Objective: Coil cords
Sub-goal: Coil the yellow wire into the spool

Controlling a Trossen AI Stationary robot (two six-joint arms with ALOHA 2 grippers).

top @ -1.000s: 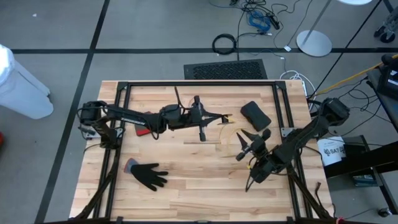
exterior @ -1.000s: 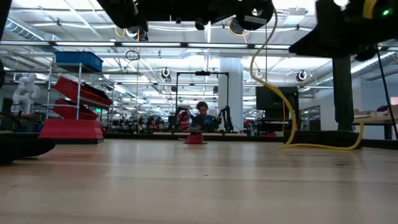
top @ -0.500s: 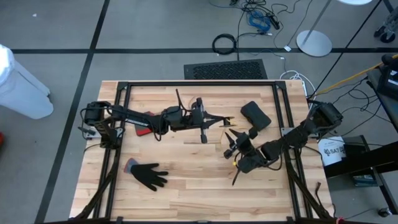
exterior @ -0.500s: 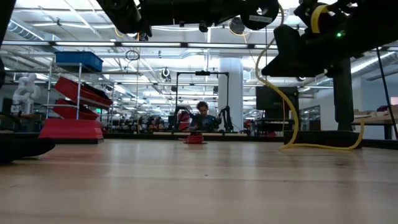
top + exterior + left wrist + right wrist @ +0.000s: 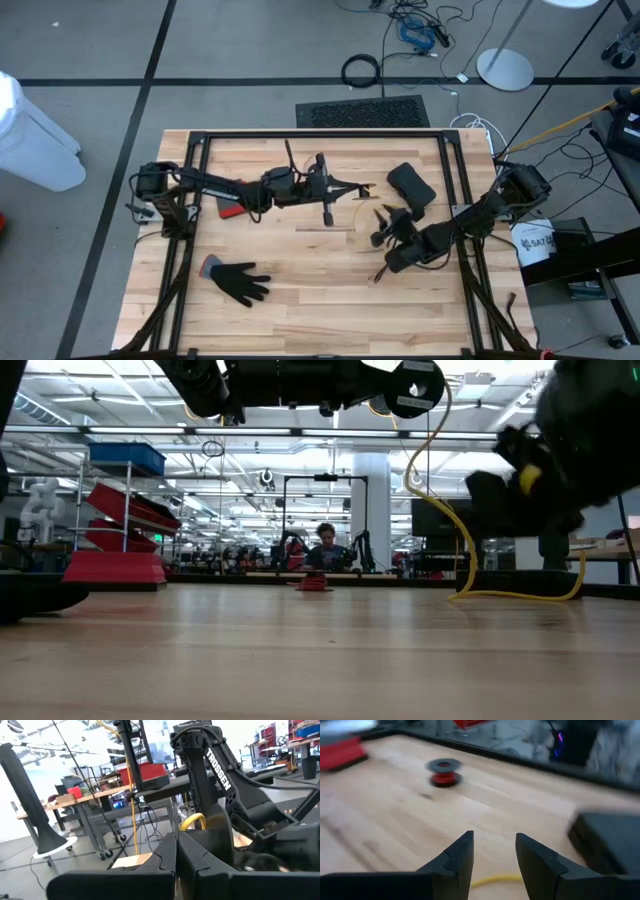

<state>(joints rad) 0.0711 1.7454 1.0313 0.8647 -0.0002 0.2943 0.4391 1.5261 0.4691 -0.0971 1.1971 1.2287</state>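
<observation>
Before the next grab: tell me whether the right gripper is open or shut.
Open. In the right wrist view the right gripper shows two dark fingers standing apart, bare wooden table and a bit of the yellow cord visible between them, nothing held.

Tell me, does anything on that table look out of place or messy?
Mostly the yellow cord: instead of lying in a coil, it hangs from the left gripper, held above the table, and trails down in a loose curve along the wood. A black glove also lies alone near the front edge. Nothing looks spilled or broken.

Robotics lab — wooden bench (image 5: 300, 290), rows of workstations (image 5: 330, 565), shelving (image 5: 125, 510), person seated (image 5: 325, 545) behind.
</observation>
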